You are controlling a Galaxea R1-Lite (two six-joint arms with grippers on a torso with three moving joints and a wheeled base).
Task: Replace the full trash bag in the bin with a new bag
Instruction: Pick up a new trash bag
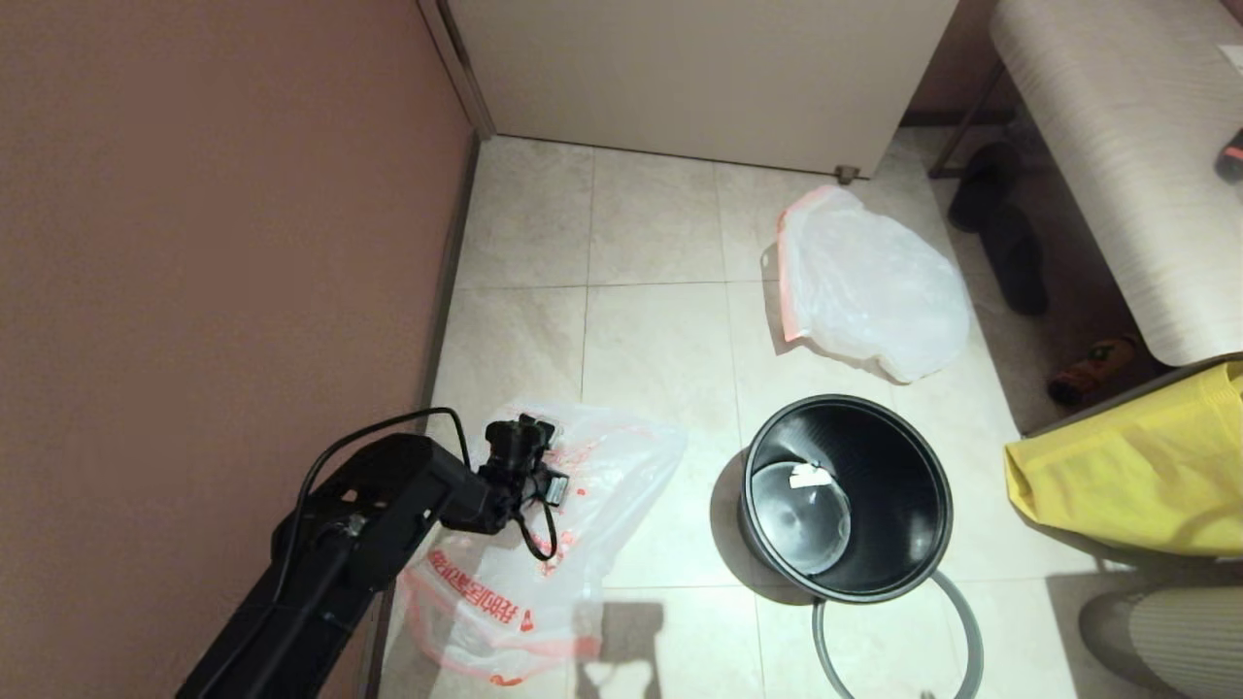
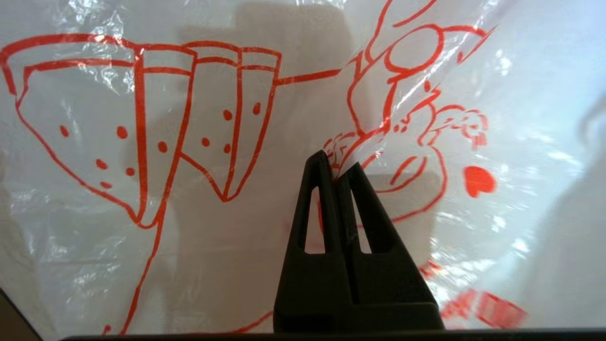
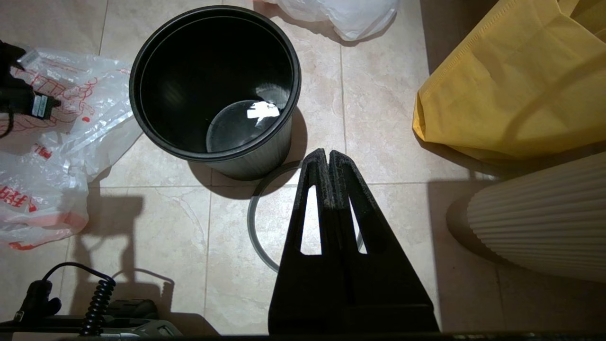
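Observation:
The new bag (image 1: 602, 476), translucent white with a red drawing and red characters, lies crumpled on the floor tiles beside the wall. My left gripper (image 2: 337, 166) is down on it, shut, with a fold of its printed film (image 2: 213, 118) pinched between the tips. The black bin (image 1: 903, 466) stands upright to the right of that bag, with no bag in it. Its grey hoop (image 1: 961, 621) lies on the floor against its near side. The full trash bag (image 1: 869, 286) lies farther back, near the cabinet. My right gripper (image 3: 327, 156) hangs shut and empty above the hoop (image 3: 253, 227), near the bin (image 3: 189, 71).
A brown wall (image 1: 194, 243) runs along the left. A white cabinet (image 1: 699, 68) closes the back. A yellow fabric bag (image 1: 1136, 476) sits right of the bin, with a ribbed cream object (image 1: 1175, 631) nearer. Dark shoes (image 1: 1010, 243) lie under a bench (image 1: 1126, 146).

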